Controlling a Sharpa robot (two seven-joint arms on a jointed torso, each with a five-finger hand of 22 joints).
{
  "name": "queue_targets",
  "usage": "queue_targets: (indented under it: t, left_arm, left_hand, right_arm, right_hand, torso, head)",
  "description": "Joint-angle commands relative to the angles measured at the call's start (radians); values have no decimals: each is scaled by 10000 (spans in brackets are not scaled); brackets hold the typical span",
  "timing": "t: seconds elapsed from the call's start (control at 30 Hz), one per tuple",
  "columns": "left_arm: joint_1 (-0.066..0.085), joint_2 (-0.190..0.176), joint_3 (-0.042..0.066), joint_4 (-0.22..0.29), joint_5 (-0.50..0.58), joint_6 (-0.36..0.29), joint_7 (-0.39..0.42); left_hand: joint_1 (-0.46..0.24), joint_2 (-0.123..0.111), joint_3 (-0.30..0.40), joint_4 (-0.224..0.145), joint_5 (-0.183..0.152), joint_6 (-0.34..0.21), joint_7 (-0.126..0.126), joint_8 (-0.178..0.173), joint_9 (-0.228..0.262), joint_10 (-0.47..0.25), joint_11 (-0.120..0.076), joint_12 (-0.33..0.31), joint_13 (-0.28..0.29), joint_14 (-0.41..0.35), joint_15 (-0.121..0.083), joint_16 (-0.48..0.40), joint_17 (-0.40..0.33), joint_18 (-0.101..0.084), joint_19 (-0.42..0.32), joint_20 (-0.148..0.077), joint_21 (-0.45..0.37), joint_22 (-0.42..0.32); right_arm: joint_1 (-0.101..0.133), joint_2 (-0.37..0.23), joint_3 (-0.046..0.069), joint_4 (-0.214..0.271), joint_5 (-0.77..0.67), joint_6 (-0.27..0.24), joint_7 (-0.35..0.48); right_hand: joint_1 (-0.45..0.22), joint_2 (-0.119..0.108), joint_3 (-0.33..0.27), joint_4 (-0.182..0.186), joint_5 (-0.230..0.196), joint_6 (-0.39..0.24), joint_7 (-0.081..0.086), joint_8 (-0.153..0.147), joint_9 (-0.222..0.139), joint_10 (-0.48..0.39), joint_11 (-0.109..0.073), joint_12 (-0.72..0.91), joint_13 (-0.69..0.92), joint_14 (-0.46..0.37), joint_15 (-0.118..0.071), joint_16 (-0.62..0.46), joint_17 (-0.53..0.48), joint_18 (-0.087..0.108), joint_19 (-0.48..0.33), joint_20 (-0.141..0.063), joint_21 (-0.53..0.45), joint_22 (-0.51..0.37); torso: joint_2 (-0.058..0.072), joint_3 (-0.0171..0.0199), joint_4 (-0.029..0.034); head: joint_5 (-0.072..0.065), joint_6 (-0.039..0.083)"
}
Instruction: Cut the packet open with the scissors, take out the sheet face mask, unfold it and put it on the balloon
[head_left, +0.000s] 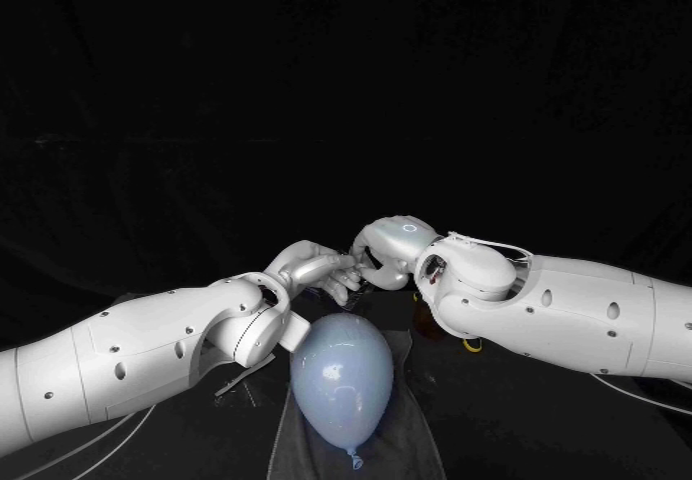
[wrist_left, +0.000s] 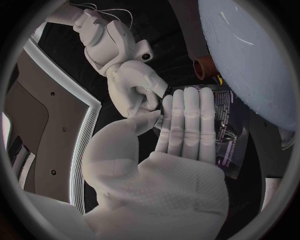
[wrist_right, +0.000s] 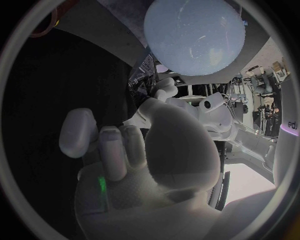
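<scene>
Left hand (wrist_left: 172, 160) is pinching packet (wrist_left: 229, 127) between thumb and flat fingers (wrist_left: 187, 120), just beside balloon (wrist_left: 250, 50) | right hand (wrist_left: 134, 87) is hovering at packet's edge, grip cannot tell | risk: packet slipping, crowded hands nudging balloon.

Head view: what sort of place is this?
Probably a robot test bench, not a home: black table, a pale blue balloon standing in for a face, and a mask packet.

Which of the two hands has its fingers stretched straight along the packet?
The left hand: its fingers lie straight, side by side, against the packet; the right hand has its fingers curled in.
</scene>
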Motion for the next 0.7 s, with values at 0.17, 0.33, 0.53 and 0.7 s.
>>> queue_targets:
  t: [0.17, 0.33, 0.53, 0.7]
  left_arm:
    - [69, 47, 71, 143, 38, 319, 760]
    - [69, 45, 72, 153, 38, 301, 799]
    - [68, 40, 73, 165, 59, 280, 860]
    - [67, 40, 75, 170, 135, 280, 920]
  left_hand:
    - [14, 91, 1165, -1127, 68, 11, -63, 82, 32, 7, -82, -10, 16, -67, -16, 26, 18, 200, -72, 7, 78, 34]
    - [12, 98, 1168, -1124, 78, 5, -62, 89, 45, 6, -81, -10, 17, -68, -16, 28, 19, 200, -79, 8, 87, 40]
    - [12, 98, 1168, -1124, 78, 5, -62, 89, 45, 6, -81, -10, 17, -68, -16, 28, 19, 200, -79, 8, 87, 40]
    - [10, 109, 1171, -1117, 83, -4, -60, 94, 59, 2, -80, -11, 18, -72, -14, 28, 20, 200, -87, 9, 96, 46]
  right_arm:
    - [-58, 2, -55, -36, 216, 1188, -427]
    - [-57, 11, -56, -18, -67, 1437, -558]
    - [-57, 37, -62, 10, -733, 1544, -682]
    - [-60, 78, -71, 8, -1113, 1443, -663]
  right_hand:
    - [-231, -86, -121, 121, -71, 127, 23, -8, -24, 693, -67, 7, 2214, 1044, -49, 42, 2635, -2, 8, -2, -85, 212]
    - [-168, -233, -299, 116, -71, 266, -26, 40, -18, 715, -101, 36, 2240, 1044, -71, 42, 2635, -6, 24, -11, -65, 235]
    - [196, -223, -527, 2, -68, 863, -248, 384, 100, 782, -284, 119, 2314, 1044, -208, 42, 2635, -19, 78, -110, 11, 304]
    - [879, 373, -158, -264, -65, 1765, -673, 975, 379, 1045, -653, 462, 2635, 1044, -498, 42, 2635, -58, 206, -333, 237, 450]
  torso:
    - [2, 0, 2]
    - [7, -1, 3]
    - [0, -1, 1]
    - [1, 1, -2]
  head:
    - [-26, -23]
    - [-52, -47]
    - [-74, -74]
    - [-102, -80]
